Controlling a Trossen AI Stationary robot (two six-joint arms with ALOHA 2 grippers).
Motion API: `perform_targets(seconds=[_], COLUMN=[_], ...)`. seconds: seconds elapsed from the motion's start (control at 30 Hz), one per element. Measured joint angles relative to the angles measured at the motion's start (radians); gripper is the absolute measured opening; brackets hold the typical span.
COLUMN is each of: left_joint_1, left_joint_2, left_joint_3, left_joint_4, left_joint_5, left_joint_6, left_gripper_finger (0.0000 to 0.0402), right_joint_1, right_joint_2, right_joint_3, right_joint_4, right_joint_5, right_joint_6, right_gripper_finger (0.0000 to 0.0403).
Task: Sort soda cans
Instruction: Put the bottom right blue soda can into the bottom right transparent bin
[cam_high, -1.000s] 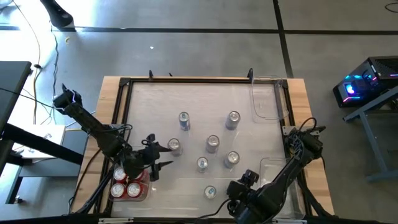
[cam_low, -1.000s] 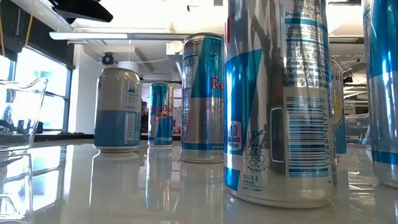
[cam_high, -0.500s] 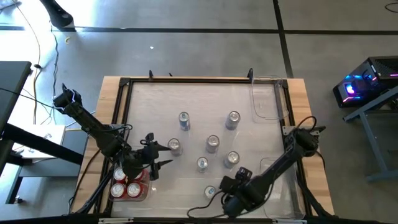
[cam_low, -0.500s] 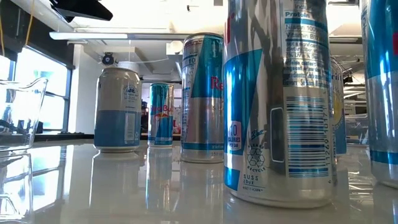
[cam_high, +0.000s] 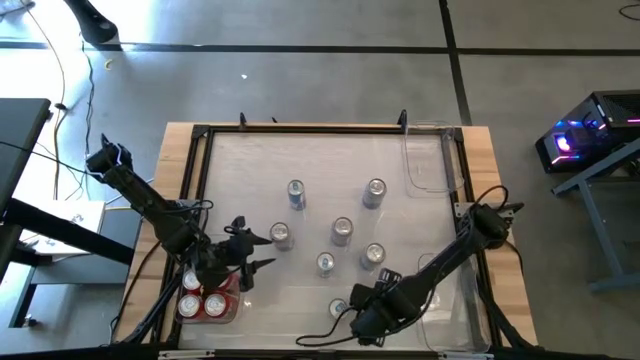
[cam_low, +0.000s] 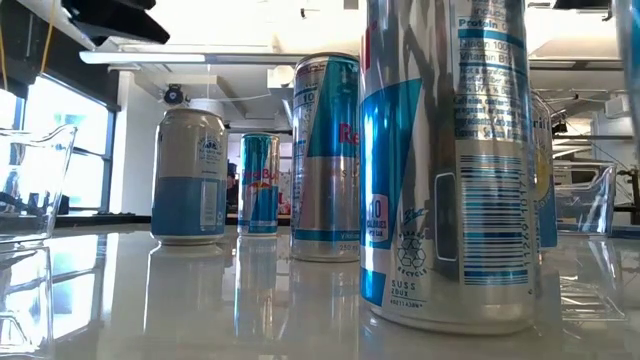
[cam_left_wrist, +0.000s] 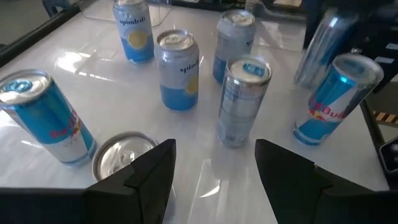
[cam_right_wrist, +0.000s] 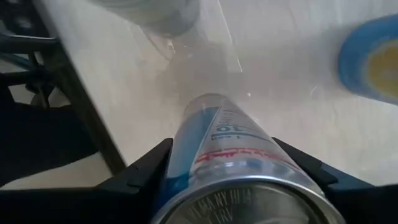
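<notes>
Seven silver and silver-blue soda cans stand on the white table, among them can, can and can. Several red cans stand in the near-left bin. My left gripper is open beside that bin, facing the standing cans and touching nothing. My right gripper is near the table's near edge, just right of the nearest standing can, shut on a silver-blue can. That held can also shows tilted in the left wrist view; in the high view the gripper hides it. My right gripper pinches the silver-blue can's body between its two fingers, close to the can's top end. The fingers run along the can, whose top is toward the wrist. The can is tilted, with its bottom end lowest and apparently off the table.
Clear plastic bins sit at the far right and near right, and a third one at the near left. A wooden frame rims the table. The standing cans cluster mid-table, with bare surface along the far side.
My right gripper has come down a little and closed on its can. In the low view that can, earlier filling the right edge, has almost left the picture, uncovering the far-right bin.
</notes>
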Motion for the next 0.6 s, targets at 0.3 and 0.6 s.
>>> perform_targets(seconds=[0.3, 0.6], left_joint_1=[-0.028, -0.053], left_joint_2=[0.000, 0.000], left_joint_3=[-0.018, -0.018], left_joint_4=[0.016, 0.014], left_joint_5=[-0.036, -0.105], left_joint_6=[-0.032, -0.025], left_gripper_finger=[0.0213, 0.0213], right_joint_1=[0.112, 0.312], right_joint_2=[-0.009, -0.143], right_joint_3=[0.320, 0.134], right_joint_4=[-0.392, -0.372], right_joint_5=[-0.008, -0.048], right_joint_6=[0.239, 0.668], right_gripper_finger=[0.0209, 0.0209])
